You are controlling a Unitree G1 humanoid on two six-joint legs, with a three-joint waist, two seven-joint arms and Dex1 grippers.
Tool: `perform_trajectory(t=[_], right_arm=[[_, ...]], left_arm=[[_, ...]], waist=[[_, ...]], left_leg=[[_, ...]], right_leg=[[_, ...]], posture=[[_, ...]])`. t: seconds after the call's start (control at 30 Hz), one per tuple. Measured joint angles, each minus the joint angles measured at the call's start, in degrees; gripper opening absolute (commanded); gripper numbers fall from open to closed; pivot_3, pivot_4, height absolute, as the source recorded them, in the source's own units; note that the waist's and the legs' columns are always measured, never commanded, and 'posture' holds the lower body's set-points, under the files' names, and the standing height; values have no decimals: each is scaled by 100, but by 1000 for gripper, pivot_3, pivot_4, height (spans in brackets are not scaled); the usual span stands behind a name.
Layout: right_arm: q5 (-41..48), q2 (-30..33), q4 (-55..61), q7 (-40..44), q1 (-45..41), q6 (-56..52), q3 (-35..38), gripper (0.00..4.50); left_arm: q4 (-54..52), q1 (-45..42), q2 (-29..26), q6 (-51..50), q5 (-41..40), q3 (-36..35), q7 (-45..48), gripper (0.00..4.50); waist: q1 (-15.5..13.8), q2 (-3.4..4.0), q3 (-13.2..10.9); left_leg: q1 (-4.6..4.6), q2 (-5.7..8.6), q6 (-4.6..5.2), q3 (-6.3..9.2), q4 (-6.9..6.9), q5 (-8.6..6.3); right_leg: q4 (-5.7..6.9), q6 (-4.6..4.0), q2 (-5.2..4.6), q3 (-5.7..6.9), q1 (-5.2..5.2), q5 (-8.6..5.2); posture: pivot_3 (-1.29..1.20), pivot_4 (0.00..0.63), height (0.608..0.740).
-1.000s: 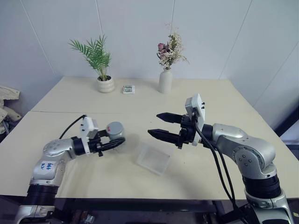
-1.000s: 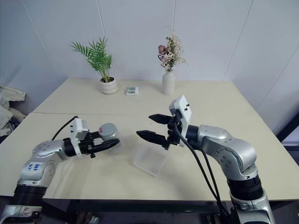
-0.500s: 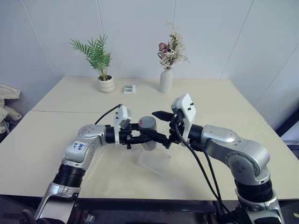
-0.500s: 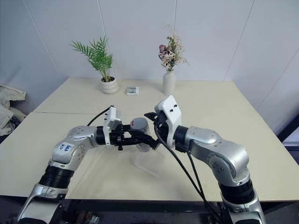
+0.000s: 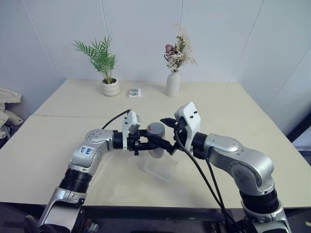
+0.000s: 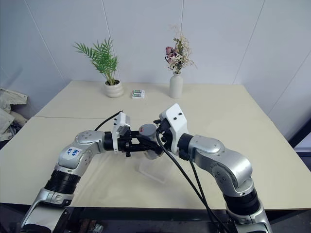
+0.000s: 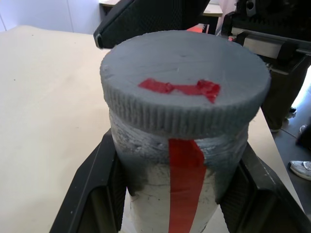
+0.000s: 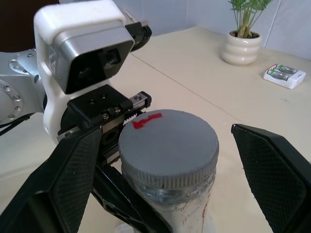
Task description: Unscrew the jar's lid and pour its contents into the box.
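The jar (image 5: 156, 143) is silvery-clear with a red strip down its side (image 7: 183, 184). It is upright in the air just above the far-left edge of the clear box (image 5: 163, 170). My left gripper (image 5: 156, 146) is shut on the jar's body below the cap, with a finger (image 7: 95, 194) on either side. The grey ribbed lid (image 8: 167, 145), marked with red tape, sits on the jar. My right gripper (image 8: 167, 167) is open and its fingers (image 8: 269, 170) stand wide on both sides of the lid, apart from it. The contents are hidden inside the jar.
At the far side of the beige table (image 5: 233, 107) stand a potted palm (image 5: 109, 87), a white vase of dried flowers (image 5: 172, 83) and a small white packet (image 5: 134, 92). The table's right edge lies beyond my right arm.
My left arm has carried the jar to the right, from the table's left to above the box. My right gripper has closed in around the lid, still open. Both have hardly moved in the last half second.
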State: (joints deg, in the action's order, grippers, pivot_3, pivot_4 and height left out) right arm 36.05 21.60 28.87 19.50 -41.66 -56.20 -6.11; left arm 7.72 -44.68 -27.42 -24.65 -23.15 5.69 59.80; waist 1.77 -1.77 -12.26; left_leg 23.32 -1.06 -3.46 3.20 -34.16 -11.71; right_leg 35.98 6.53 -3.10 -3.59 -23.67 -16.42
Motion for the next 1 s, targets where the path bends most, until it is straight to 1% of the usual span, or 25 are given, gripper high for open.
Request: perform_trajectory(t=[0.1,0.2,0.33,0.37,0.7,0.73,0.83,0.87,0.93,1.0], right_arm=[[-32,-42,-9,26,0,6,-3,4500],[-48,-78,-23,65,1,11,-3,3909],[-88,-118,-100,93,3,20,13,2629],[-88,-129,-110,96,6,23,17,2560],[-50,-204,-226,228,31,25,93,2561],[18,-176,-297,406,23,30,150,2561],[214,183,-538,1378,-62,345,205,2561],[271,330,-651,1876,-129,562,218,2561],[350,507,-819,2535,-279,823,240,2561],[369,628,-945,3002,-361,1021,220,2561]], left_arm=[[0,0,3,0,23,1,28,2067],[0,0,12,3,49,1,43,2067],[2,0,35,20,87,-1,88,2067],[5,0,35,21,93,-2,90,2067],[74,-2,22,37,109,-5,176,2067],[107,-7,2,67,97,-5,284,2067],[208,-69,-64,260,-35,-11,805,2067],[222,-130,-96,360,-138,-16,1067,2067],[231,-266,-159,473,-263,-20,1437,2067],[240,-322,-180,544,-313,-7,1666,2067]], waist=[[-1,0,0],[-1,0,0],[0,0,0],[1,0,0],[0,0,0],[0,0,0],[-6,2,-2],[-6,2,-2],[7,2,-2],[9,2,-2]], left_leg=[[0,0,0,0,0,0],[0,0,0,0,0,0],[0,0,0,0,0,0],[0,0,0,0,0,0],[0,0,0,0,0,0],[0,0,0,0,0,0],[2,1,0,-1,1,0],[3,1,1,-1,1,-1],[2,1,2,-1,2,-2],[0,0,3,-1,2,-2]], right_leg=[[-1,0,0,0,0,0],[-1,0,0,0,0,0],[0,0,0,0,0,0],[0,0,0,0,0,0],[-1,0,0,0,0,0],[-1,0,0,0,0,0],[-7,1,0,2,1,0],[-8,1,1,2,1,0],[-8,2,1,2,1,0],[-7,2,3,2,2,-1]], posture=[[0,150,740],[0,150,740],[0,150,740],[0,150,740],[0,150,740],[0,150,740],[0,150,740],[0,150,740],[0,150,740],[0,150,740]])
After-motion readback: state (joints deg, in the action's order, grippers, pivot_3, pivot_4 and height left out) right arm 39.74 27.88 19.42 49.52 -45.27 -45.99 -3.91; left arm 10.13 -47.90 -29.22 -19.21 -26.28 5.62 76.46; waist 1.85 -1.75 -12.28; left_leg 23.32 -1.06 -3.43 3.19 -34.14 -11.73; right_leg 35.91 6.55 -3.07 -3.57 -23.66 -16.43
